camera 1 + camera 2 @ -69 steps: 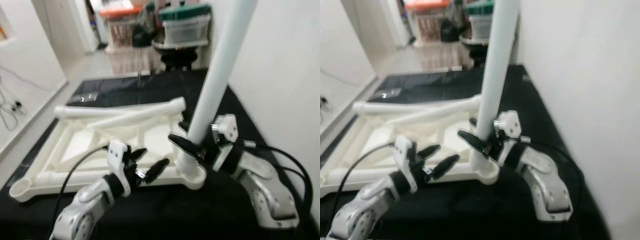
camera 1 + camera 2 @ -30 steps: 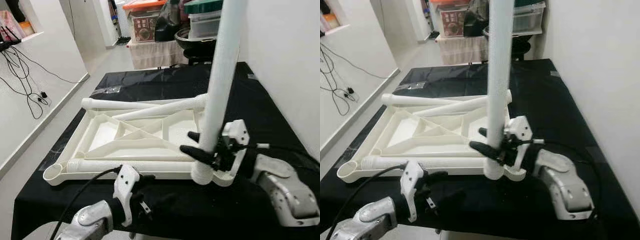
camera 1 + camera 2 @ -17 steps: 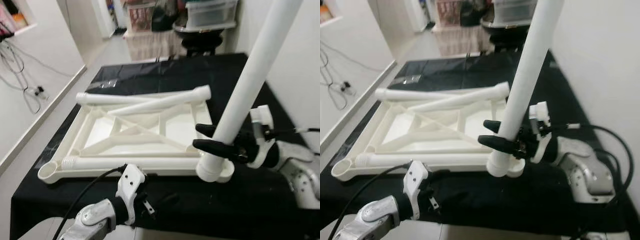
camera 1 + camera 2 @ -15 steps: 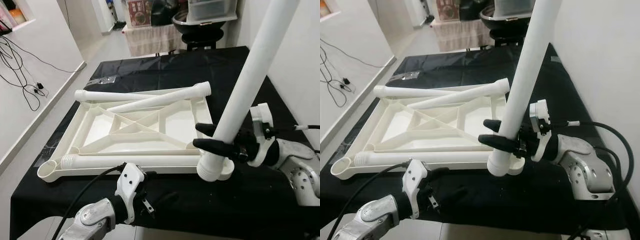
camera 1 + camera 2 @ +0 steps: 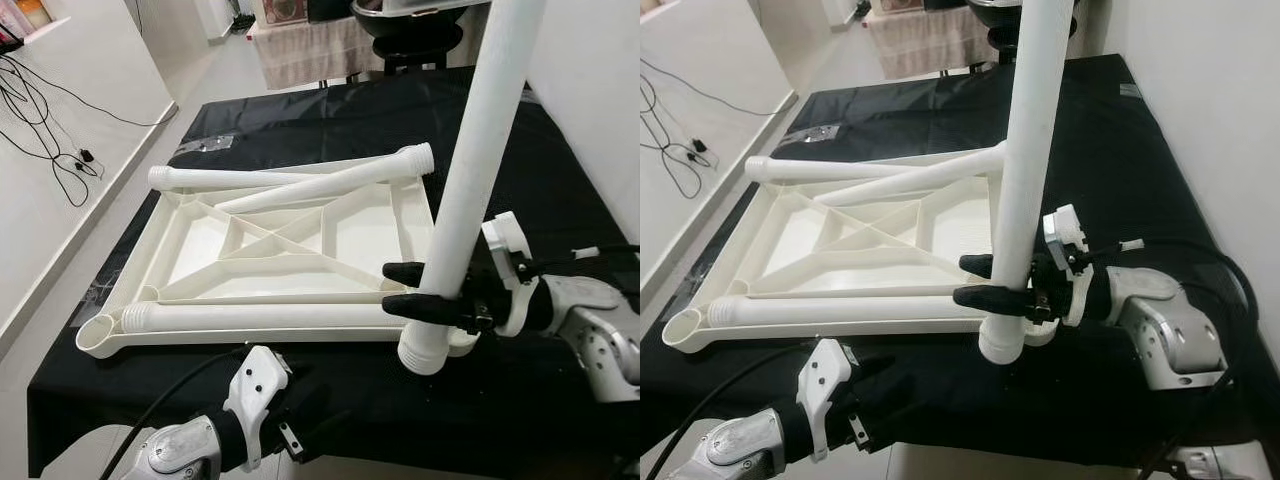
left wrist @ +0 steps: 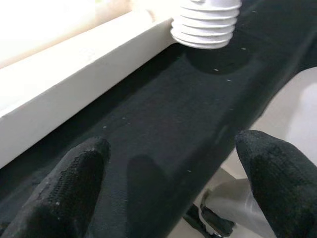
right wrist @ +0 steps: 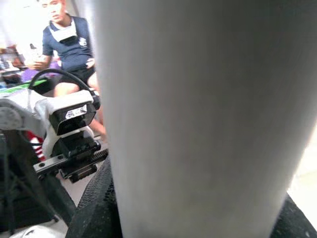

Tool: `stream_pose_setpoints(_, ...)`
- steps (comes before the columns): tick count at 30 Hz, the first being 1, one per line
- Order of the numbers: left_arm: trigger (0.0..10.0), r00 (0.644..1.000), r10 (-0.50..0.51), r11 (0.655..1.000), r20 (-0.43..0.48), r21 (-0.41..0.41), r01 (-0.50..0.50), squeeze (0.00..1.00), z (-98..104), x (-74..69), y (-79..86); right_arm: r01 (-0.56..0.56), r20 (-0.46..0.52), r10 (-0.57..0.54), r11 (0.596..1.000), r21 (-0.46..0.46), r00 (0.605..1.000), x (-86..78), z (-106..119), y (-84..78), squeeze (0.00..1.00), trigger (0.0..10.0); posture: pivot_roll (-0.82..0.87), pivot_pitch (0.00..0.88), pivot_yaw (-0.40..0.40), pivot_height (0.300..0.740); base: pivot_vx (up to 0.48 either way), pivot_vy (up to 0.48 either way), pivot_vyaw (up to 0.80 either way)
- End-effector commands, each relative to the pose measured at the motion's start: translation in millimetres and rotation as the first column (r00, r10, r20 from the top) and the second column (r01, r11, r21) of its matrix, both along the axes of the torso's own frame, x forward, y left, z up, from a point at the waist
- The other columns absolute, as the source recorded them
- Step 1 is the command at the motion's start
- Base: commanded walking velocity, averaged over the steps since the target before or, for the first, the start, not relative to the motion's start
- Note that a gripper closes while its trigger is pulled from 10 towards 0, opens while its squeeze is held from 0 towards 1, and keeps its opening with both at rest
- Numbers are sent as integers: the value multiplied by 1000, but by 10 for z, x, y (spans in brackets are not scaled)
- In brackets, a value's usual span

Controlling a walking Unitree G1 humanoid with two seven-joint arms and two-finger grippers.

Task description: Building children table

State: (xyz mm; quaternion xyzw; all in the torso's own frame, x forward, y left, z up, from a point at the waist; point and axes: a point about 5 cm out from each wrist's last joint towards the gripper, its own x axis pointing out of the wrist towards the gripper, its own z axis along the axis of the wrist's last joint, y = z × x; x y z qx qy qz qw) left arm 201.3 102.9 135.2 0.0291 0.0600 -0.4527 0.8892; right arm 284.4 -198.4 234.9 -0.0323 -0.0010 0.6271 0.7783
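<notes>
The white children's table top [image 5: 165, 228] lies upside down on a black-covered table. My right gripper [image 5: 403, 288] is shut on a long white leg [image 5: 480, 150] and holds it nearly upright at the near right corner. The leg's threaded end [image 6: 205, 25] hangs close over the black cloth, just in front of the corner socket [image 5: 463, 340]. My left gripper [image 6: 173, 188] is open with nothing between its fingers, low at the table's front edge [image 5: 290, 420].
Three loose legs lie on the frame: one along the far edge [image 5: 250, 178], one slanted [image 5: 330, 186], one along the near edge [image 5: 260, 317]. The near left socket [image 5: 97, 338] stands open. A white wall rises at the right. A person [image 7: 69, 44] sits behind.
The held leg has swung from leaning right to more upright, its threaded end staying by the near right corner. My left gripper has sunk lower at the front edge. The camera has shifted.
</notes>
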Motion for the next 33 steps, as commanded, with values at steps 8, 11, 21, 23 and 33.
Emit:
stream_pose_setpoints(8, 10000, 999, -39, 999, -22, 24, 39, 0, -42, -69, 11, -92, 36, 88, 986, 140, 995, -64, 339, -85, 0, 10000, 2, 216, 185, 740, 0, 0, 0)
stream_pose_setpoints(11, 10000, 999, -42, 999, -21, 21, 43, 0, -38, -71, 8, -106, 41, 100, 980, 169, 994, -74, 394, -99, 0, 10000, 2, 218, 185, 740, 0, 0, 0)
stream_pose_setpoints(21, 10000, 998, -53, 999, -19, 8, 53, 0, -12, -69, -3, 60, 57, -53, 991, -117, 997, 123, 125, -92, 0, 10000, 3, 234, 182, 740, 0, 0, 0)
stream_pose_setpoints(23, 10000, 998, -54, 999, -19, 8, 54, 0, -11, -68, -6, 73, 57, -65, 987, -141, 996, 140, 99, -88, 0, 10000, 3, 234, 182, 740, 0, 0, 0)
stream_pose_setpoints(33, 10000, 998, -53, 999, -18, 2, 53, 0, -4, -62, -17, 116, 49, -108, 975, -190, 993, 218, 26, -88, 0, 10000, 5, 241, 175, 740, 0, 0, 0)
